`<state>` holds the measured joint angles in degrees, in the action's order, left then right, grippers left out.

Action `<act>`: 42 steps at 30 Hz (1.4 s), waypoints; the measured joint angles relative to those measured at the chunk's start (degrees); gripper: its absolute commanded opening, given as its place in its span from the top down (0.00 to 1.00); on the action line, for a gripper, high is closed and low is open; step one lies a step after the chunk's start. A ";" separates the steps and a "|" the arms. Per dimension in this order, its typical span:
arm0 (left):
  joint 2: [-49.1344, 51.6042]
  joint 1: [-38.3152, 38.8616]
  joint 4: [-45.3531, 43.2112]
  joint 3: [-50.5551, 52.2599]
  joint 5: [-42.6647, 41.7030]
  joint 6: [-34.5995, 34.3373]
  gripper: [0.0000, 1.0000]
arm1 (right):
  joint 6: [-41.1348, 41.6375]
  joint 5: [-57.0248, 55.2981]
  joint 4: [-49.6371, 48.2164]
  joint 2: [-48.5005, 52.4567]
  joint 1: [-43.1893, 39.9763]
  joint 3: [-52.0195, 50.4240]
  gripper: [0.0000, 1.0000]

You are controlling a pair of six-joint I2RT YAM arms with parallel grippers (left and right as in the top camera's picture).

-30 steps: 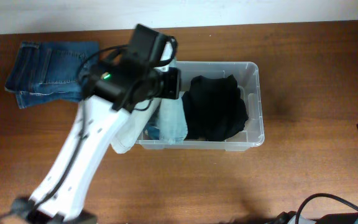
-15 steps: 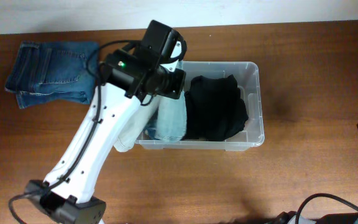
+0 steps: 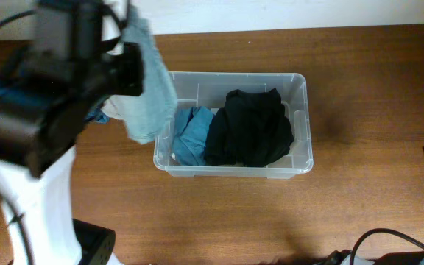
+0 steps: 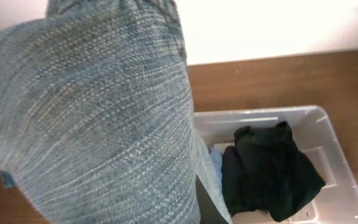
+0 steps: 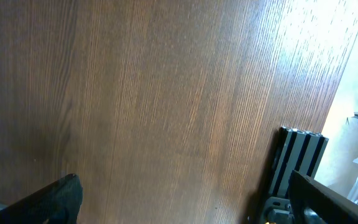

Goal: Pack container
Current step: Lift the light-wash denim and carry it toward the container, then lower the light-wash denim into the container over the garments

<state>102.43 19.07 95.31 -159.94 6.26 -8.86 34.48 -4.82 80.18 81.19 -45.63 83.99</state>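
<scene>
- Since a second ago, my left arm (image 3: 43,147) has risen off the container (image 3: 234,170) toward the camera, lifting a pale denim garment (image 3: 149,81).
- My left end effector (image 3: 127,70) is pinched narrow on that garment.
- My right end effector (image 5: 191,208) gapes wide over the tabletop (image 5: 166,93).
- That container sits mid-tabletop, holding a black garment (image 3: 252,129) and blue cloth (image 3: 191,140).

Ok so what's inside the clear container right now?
In the container, a black garment fills the middle and right, a light blue cloth the left. They cover the floor beneath, and a pale denim garment hanging above hides part of the left end.
</scene>
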 measured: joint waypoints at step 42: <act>7.30 6.47 1.73 6.73 -23.17 -1.68 0.95 | 0.00 0.00 0.00 0.00 0.00 0.00 0.02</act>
<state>109.73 25.54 97.03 -153.21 -16.91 -10.55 34.48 -4.82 80.18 81.19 -45.63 83.99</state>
